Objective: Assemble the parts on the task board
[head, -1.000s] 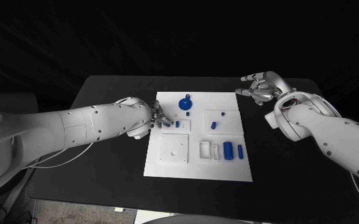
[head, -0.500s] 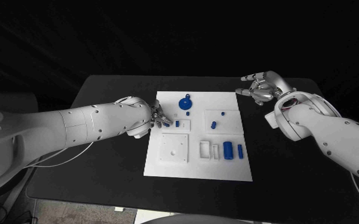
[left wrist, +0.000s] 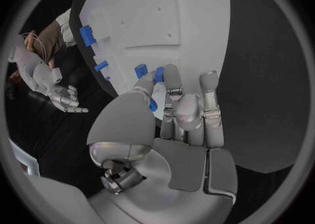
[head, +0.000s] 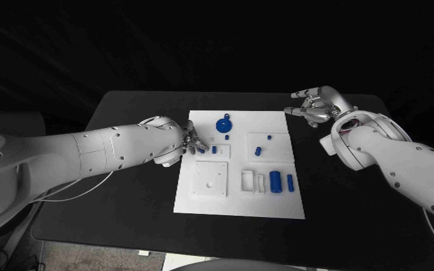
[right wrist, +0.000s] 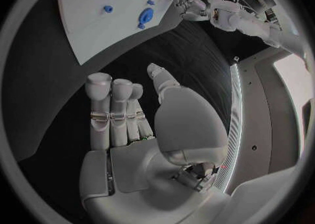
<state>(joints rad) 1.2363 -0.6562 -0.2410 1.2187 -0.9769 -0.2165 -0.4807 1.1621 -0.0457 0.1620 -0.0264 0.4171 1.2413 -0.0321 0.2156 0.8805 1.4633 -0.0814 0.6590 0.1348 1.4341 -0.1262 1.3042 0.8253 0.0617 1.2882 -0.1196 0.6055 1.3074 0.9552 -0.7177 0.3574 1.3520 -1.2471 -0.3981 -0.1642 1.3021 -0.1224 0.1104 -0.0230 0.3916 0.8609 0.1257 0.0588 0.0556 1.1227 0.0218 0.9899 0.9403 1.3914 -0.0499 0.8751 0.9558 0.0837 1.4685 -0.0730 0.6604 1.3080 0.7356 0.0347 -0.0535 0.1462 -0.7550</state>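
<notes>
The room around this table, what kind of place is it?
Probably a robotics lab or test cell: a black table under a dark backdrop, a white task board with small blue parts, and two robot hands, left and right.

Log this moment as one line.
left hand: pinches blue part at task board | right hand: open, off board

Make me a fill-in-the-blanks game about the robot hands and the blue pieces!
1. The small parts on the task board are coloured ____.
2. The robot hand at the board's edge, its fingers on a blue part, is the ____ robot hand.
3. The right robot hand hovers over the black ____, beside the board.

Missing words: blue; left; table
</notes>
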